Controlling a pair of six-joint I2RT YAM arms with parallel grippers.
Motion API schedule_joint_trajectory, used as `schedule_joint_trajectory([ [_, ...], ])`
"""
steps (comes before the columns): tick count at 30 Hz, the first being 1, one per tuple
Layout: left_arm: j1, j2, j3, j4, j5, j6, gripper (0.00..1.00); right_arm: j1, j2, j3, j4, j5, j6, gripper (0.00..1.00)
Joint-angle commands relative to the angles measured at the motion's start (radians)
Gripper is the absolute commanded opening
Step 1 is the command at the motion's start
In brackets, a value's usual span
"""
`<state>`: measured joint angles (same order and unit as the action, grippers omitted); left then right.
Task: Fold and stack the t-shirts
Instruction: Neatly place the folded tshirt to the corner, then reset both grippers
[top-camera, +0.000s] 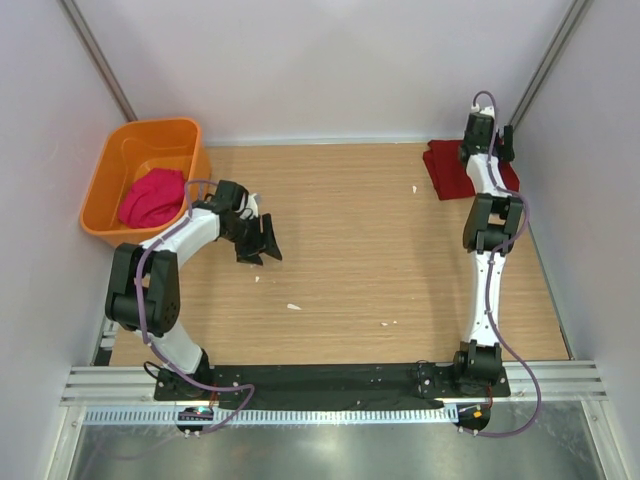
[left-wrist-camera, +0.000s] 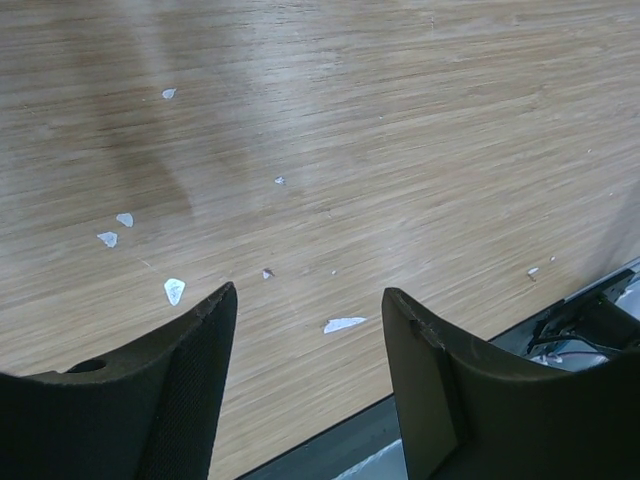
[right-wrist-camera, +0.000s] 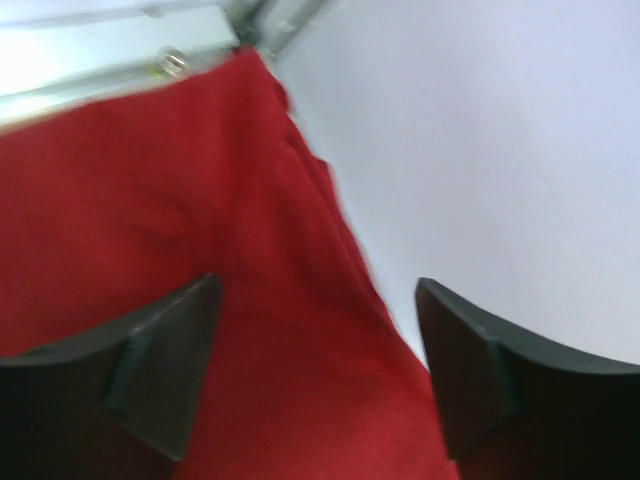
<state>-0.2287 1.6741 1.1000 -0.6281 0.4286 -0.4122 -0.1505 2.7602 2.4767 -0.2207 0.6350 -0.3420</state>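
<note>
The counter (top-camera: 360, 260) shows wood grain with a soft sheen (white flecks (left-wrist-camera: 174, 291) on it). The crimson t-shirt (right-wrist-camera: 150, 200) is matt cloth, the orange tub (top-camera: 105, 175) smooth plastic, the left fingers (left-wrist-camera: 195, 385) finely textured matt black.

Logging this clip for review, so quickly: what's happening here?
Two arms are working on t-shirts. The right end effector is open over the red shirt, which lies folded at the far right corner of the table. The left end effector is open and empty above bare wood, near the tub. The pink shirt sits bunched in that tub, not yet folded or stacked.
</note>
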Motion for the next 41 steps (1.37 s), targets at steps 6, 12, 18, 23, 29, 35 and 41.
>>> schedule_joint_trajectory([
  [6,-0.023,-0.074,0.028,0.036,0.044,-0.076,0.61,0.058,-0.447,-0.221,-0.228,0.171,0.119,1.00],
  [12,-0.055,-0.262,-0.083,0.111,0.036,-0.194,0.61,0.224,-0.792,-0.623,-0.312,-0.018,0.400,1.00],
  [18,-0.070,-0.649,-0.353,0.142,0.019,-0.373,0.64,0.364,-1.245,-1.118,-0.235,-0.362,0.644,1.00],
  [23,-0.072,-1.012,-0.598,0.149,0.044,-0.549,0.68,0.401,-1.675,-1.667,-0.033,-0.661,1.051,1.00],
  [29,-0.072,-1.496,-0.808,0.153,0.091,-0.818,0.71,0.404,-2.085,-2.018,-0.147,-0.716,1.262,1.00],
  [35,-0.072,-1.627,-0.893,0.103,0.169,-0.869,0.72,0.404,-2.305,-2.140,-0.396,-0.711,1.344,1.00],
  [41,-0.072,-1.708,-1.027,0.435,0.280,-1.101,0.80,0.404,-2.495,-2.300,-0.320,-0.948,1.407,1.00],
])
